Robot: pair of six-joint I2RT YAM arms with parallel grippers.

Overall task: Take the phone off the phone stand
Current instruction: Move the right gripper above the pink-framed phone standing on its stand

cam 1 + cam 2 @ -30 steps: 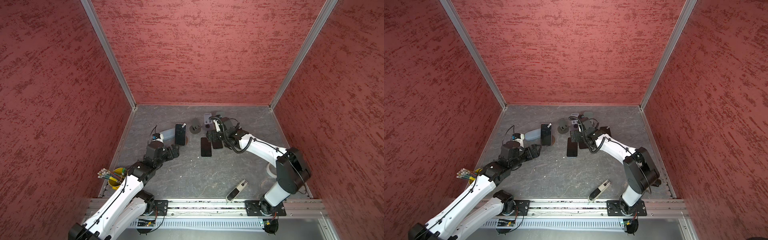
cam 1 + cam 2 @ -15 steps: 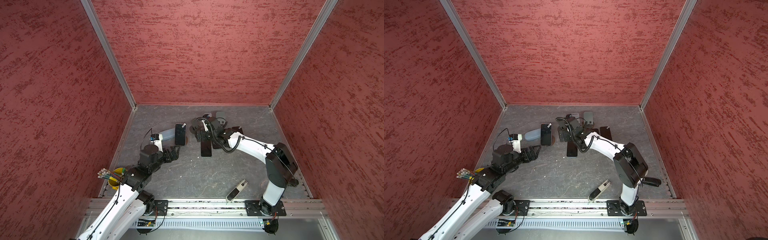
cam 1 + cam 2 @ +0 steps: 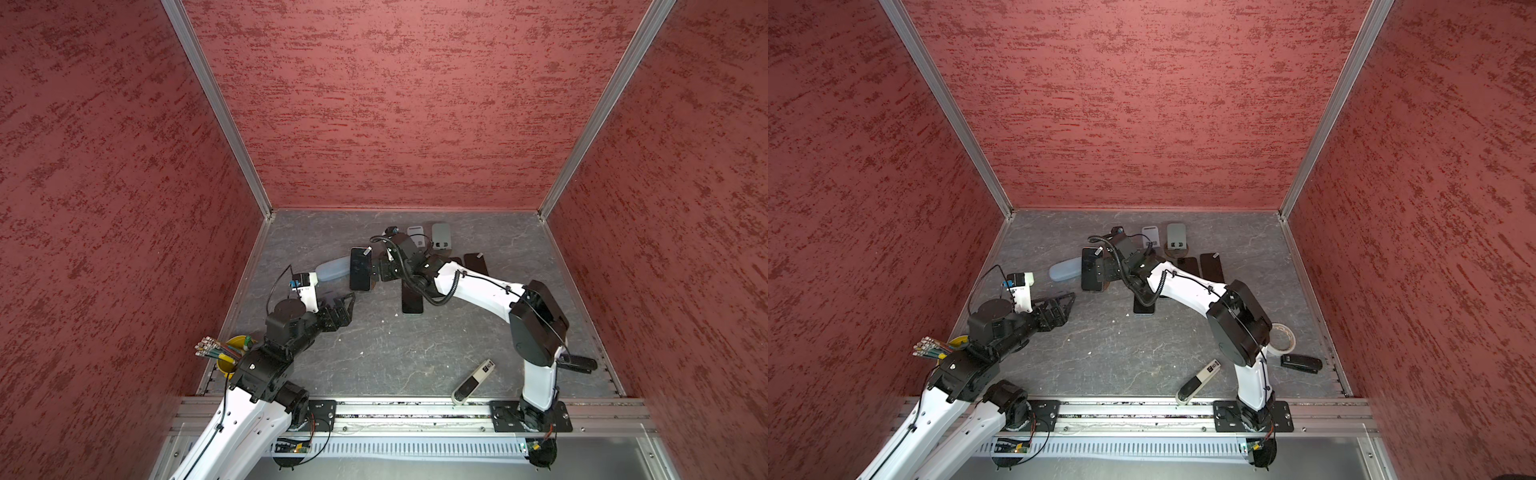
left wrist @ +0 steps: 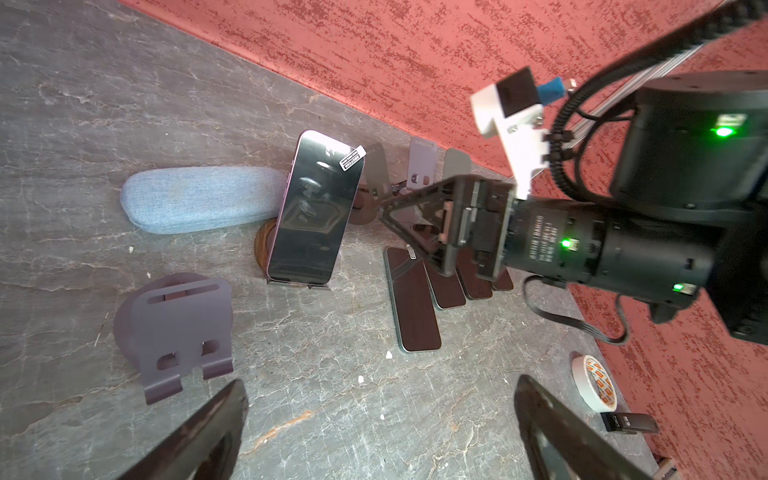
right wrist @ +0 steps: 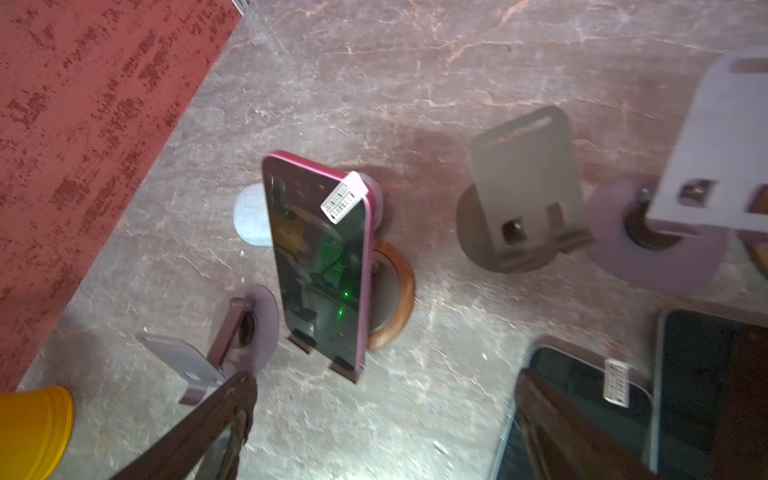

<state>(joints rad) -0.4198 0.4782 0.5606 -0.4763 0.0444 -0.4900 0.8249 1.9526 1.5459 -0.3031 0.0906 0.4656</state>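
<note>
Nothing is lifted yet. The phone (image 5: 320, 257) sits propped in its stand (image 5: 399, 291), just ahead of the right gripper (image 5: 384, 386), whose jaws are spread wide, empty and clear of it. The left gripper (image 4: 380, 386), also wide open and empty, hangs farther back from the phone. Grasping the phone and lifting it out are still to do.

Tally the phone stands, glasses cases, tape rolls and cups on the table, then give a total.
Stands: 5
Case: 1
Tape: 1
Cup: 1
Total: 8
</note>
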